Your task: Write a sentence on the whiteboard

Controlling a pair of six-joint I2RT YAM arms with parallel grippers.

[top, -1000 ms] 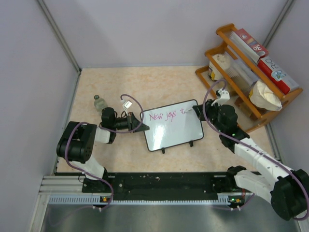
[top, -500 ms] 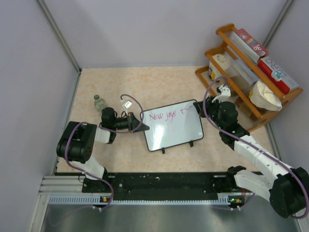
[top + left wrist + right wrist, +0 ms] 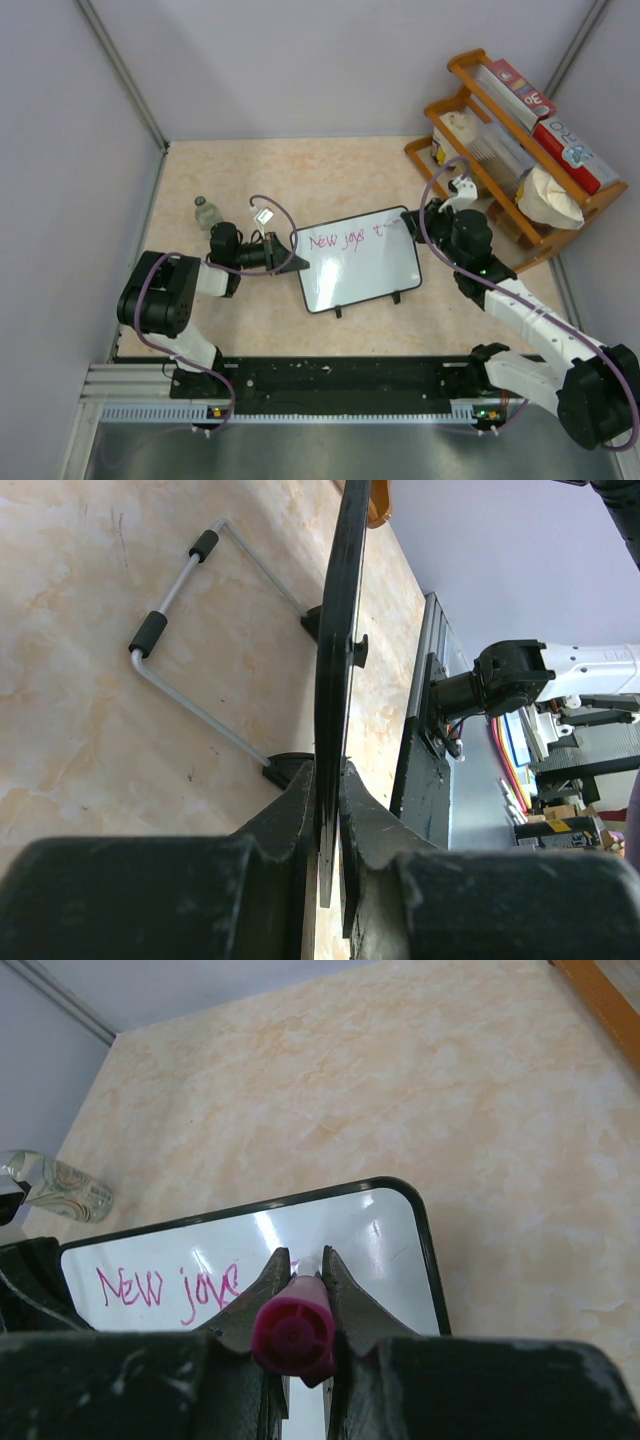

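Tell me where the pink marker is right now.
In the right wrist view, the pink marker is clamped in the right gripper, pointing at the whiteboard just right of the pink words.

Enclosure: pale lilac-grey panel walls (image 3: 300,60) on three sides, joined at the far corners by slim aluminium posts (image 3: 122,75).

Work surface: tabletop (image 3: 340,165) in beige marbled laminate. Light is soft and even, and shadows are faint.

Far right corner: orange-brown wooden rack (image 3: 468,66) with stepped tiers, set against the right wall. It holds red boxes (image 3: 572,152) and a white rounded item (image 3: 548,198), possibly a bowl; too small to confirm.

Left side: small glass bottle (image 3: 205,212) upright on the tabletop, near the left wall.

Near edge: grey metal sheet (image 3: 300,455) below table level. The left wrist view shows coloured cables (image 3: 510,755) and blurred bench clutter beyond that edge.
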